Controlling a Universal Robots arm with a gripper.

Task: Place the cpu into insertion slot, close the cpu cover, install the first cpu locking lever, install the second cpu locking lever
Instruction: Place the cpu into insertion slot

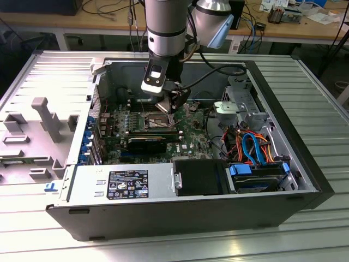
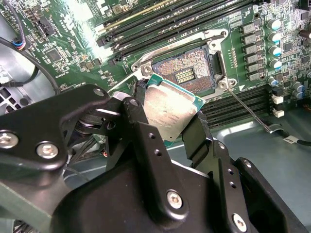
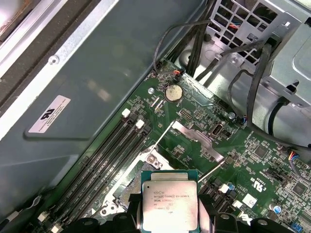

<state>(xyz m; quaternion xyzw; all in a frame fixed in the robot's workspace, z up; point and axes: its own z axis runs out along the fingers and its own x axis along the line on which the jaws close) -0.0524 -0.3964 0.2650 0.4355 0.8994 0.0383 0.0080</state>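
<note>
My gripper (image 2: 167,122) is shut on the cpu (image 2: 171,112), a small square chip with a silvery top, gripped by two opposite edges between black fingers (image 2: 197,133). The chip hangs tilted just above and beside the insertion slot (image 2: 187,73), whose dark pin field lies bare inside a silver rim. In the first wrist view the cpu (image 3: 169,199) is face-up over the socket frame (image 3: 146,162), and the cpu cover (image 3: 194,138) stands swung open beyond it. A thin wire locking lever (image 2: 248,109) sticks out, unlatched. In the exterior view the gripper (image 1: 166,102) hovers over the green motherboard (image 1: 191,136).
The board sits deep in an open computer case (image 1: 305,180) with tall walls. Memory slots (image 2: 160,24) flank the socket. A black card (image 1: 147,144), a power supply (image 1: 120,185), and a drive bay with blue and orange cables (image 1: 253,147) crowd the case. Loose black cables (image 3: 252,82) hang nearby.
</note>
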